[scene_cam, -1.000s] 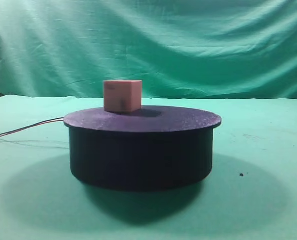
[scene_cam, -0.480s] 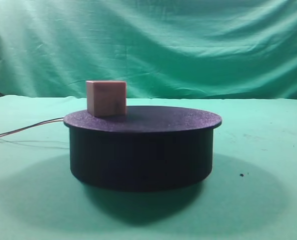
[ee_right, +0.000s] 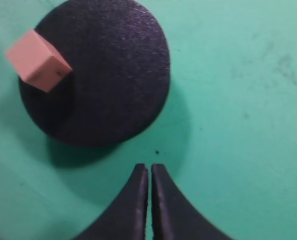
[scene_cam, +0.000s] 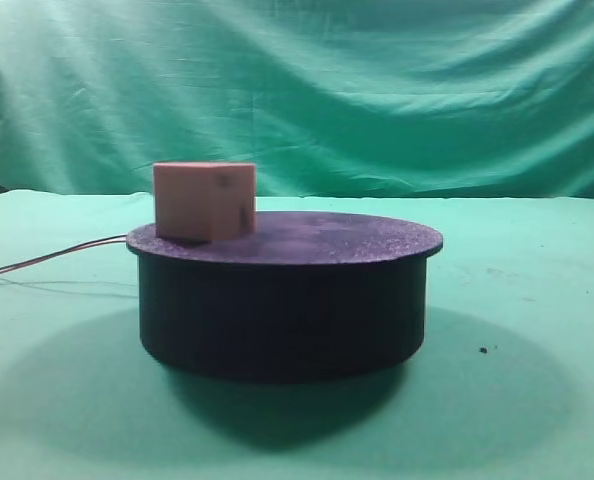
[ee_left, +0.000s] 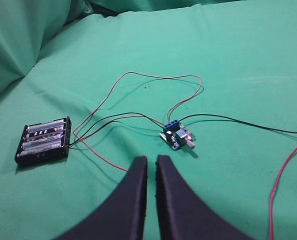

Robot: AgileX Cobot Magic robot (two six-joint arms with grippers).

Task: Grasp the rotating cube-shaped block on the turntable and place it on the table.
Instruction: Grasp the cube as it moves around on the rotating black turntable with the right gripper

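Cube-shaped block [scene_cam: 205, 201]: pale pink, standing flat on the turntable's round top, right at its left rim in the exterior high view; one corner turned toward the camera, with small dark marks on the shaded face.
Turntable [scene_cam: 282, 300]: low dark cylinder with a slightly overhanging disc, sitting mid-tabletop; thin wires [scene_cam: 47, 260] trail from its left side toward the left edge of the tabletop.
Tabletop [scene_cam: 537, 350]: green cloth, meeting a draped green backdrop [scene_cam: 377, 90] along its far edge.
Right claw [ee_right: 150, 172]: fingers pressed together with only a thin slit between them, holding nothing; it hangs above bare cloth just off the disc's rim.
Block relative to right claw: in the right wrist view the block [ee_right: 37, 60] lies at the far left side of the disc [ee_right: 103, 75], well apart from the fingertips, with the disc between them.
Left claw [ee_left: 151, 162]: closed likewise, empty, above cloth.
Below left claw: a black battery holder [ee_left: 42, 141] with three cells, a small blue controller board [ee_left: 176, 136], and red and black leads [ee_left: 138, 80] looping between them.
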